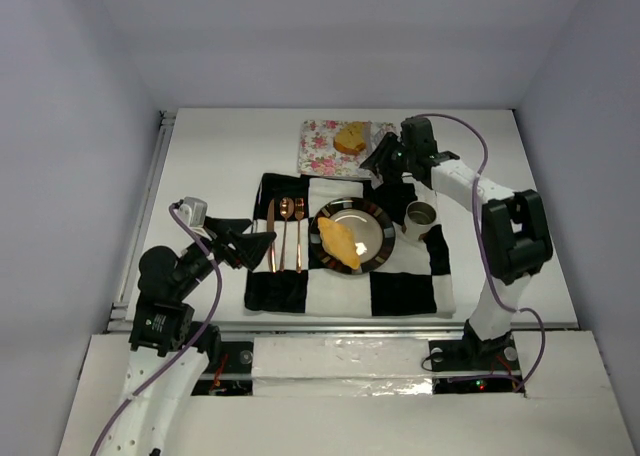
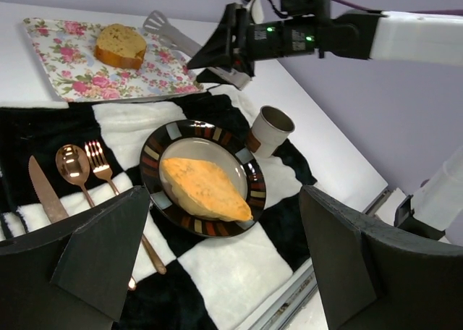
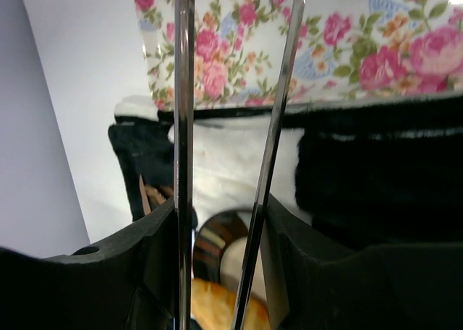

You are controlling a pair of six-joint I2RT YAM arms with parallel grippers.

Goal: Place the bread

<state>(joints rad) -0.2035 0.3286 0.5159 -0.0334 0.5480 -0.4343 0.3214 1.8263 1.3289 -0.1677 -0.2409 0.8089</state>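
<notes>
Left pincer [image 2: 226, 198], then plate [image 2: 155, 153] with bread wedge [image 2: 206, 189]

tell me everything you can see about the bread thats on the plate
The bread is a long pale-orange wedge with a faintly speckled, slightly darker top, narrowing toward both ends. It looks whole and soft. It lies flat across the cream middle of the plate, with one end reaching the dark striped rim. Only the plate touches it.
</notes>
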